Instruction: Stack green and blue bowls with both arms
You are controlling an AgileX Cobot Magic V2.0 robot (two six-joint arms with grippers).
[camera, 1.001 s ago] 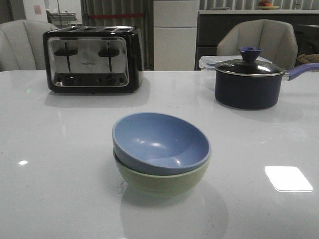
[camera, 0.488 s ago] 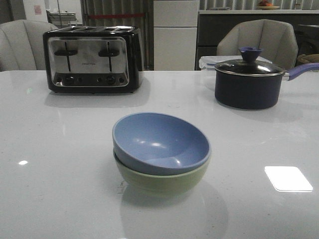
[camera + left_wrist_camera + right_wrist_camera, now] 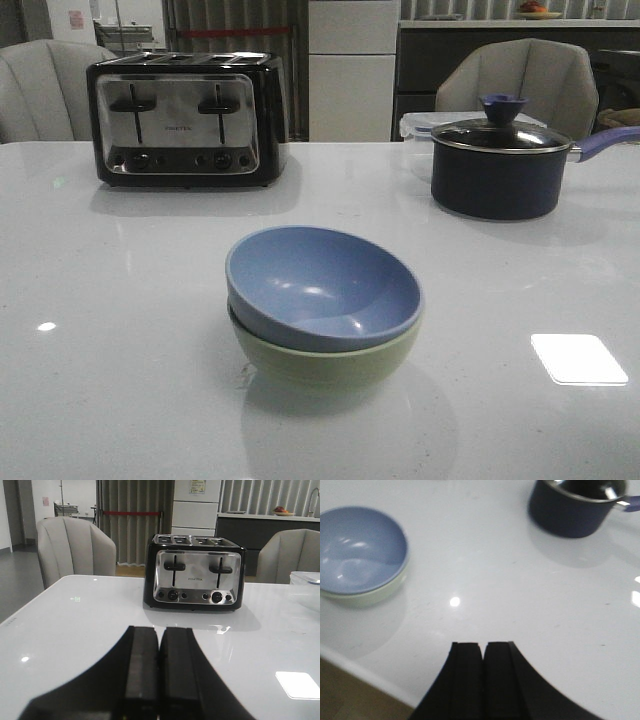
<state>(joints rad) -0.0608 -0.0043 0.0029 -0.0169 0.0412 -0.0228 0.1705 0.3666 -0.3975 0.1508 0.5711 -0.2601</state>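
blue bowl [image 3: 322,288] sits nested inside the green bowl [image 3: 325,358], tilted a little so its rim rides higher on the far left side, and the pair rests on the white table [image 3: 100,380] near the middle, toward the front edge; by the look of it the stack is already made, so little seems left but to keep the arms clear

neither arm shows in the front view. the left gripper [image 3: 159,645] has its two black fingers pressed together with nothing between them, and its camera looks straight at the toaster [image 3: 194,572], with no bowl in sight, so the stack lies off to that arm's side, out of its view. the right gripper [image 3: 483,650] is likewise closed on nothing, hanging near the table's front edge; in its view the bowls lie well apart from the fingertips, off toward the robot's left and forward, with the navy saucepan [image 3: 572,507] further out

judging from this, the right arm is the one that faces the stack and would reach it if the tilt needed settling, sweeping leftward; the bowls are round, so no long axis matters
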